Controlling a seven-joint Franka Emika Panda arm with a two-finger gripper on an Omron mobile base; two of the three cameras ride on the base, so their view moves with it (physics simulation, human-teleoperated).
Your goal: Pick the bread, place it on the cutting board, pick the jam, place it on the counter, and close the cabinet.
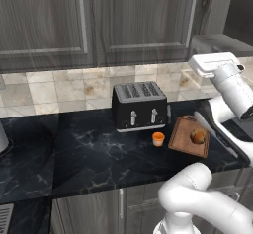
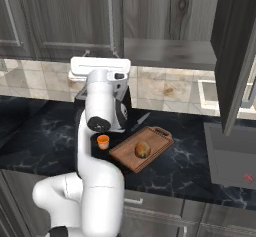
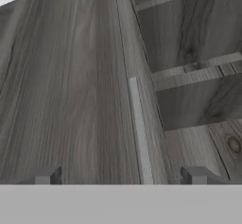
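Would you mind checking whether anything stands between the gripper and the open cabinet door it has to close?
Nothing visible does. The gripper, fingers spread, looks up at a slant at the closed neighbouring door and the open shelves beside it. The bread sits on the cutting board and the jam on the counter, well below.

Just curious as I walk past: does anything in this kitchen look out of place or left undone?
Only the cabinet door on the right, which hangs open. The bread lies on the board, and the jam stands upright on the counter. Nothing is spilled.
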